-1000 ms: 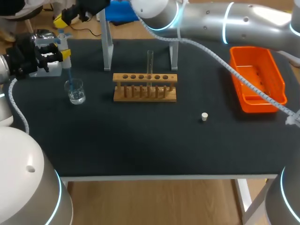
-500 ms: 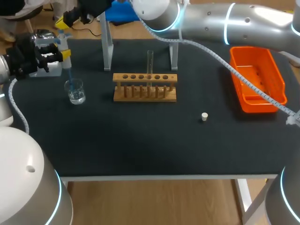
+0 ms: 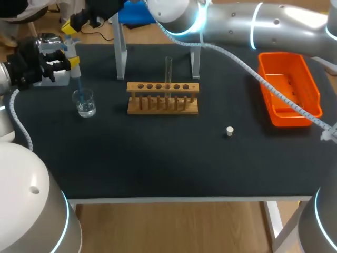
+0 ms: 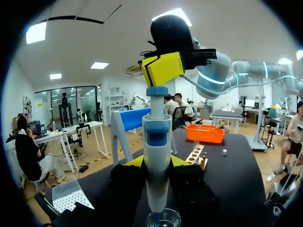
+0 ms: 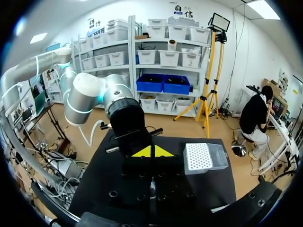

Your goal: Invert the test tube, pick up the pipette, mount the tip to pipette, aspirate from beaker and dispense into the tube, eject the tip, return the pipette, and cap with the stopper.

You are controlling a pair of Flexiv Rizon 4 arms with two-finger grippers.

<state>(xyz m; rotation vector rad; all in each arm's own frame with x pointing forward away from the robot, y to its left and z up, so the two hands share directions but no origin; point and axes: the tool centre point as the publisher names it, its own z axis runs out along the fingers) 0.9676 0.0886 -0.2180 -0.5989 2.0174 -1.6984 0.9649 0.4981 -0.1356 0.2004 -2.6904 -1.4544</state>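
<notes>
My left gripper (image 3: 71, 60) is shut on the white-and-blue pipette (image 3: 69, 46), holding it upright over the glass beaker (image 3: 84, 103) at the table's left. Its blue tip (image 3: 79, 85) reaches down into the beaker. In the left wrist view the pipette (image 4: 157, 142) stands between my fingers above the beaker (image 4: 163, 220). My right arm reaches across from the right. Its shut gripper (image 3: 70, 25) (image 4: 163, 68) (image 5: 151, 152) sits right at the plunger's top; contact cannot be told. The test tube (image 3: 168, 71) stands upright in the wooden rack (image 3: 163, 98). The white stopper (image 3: 229, 131) lies on the mat.
An orange tray (image 3: 310, 92) lies at the right. A white pipette stand (image 3: 120, 50) rises behind the rack. The tip box (image 3: 57, 79) (image 5: 205, 158) sits under my left gripper. My right arm spans the table's far side above the stand and rack.
</notes>
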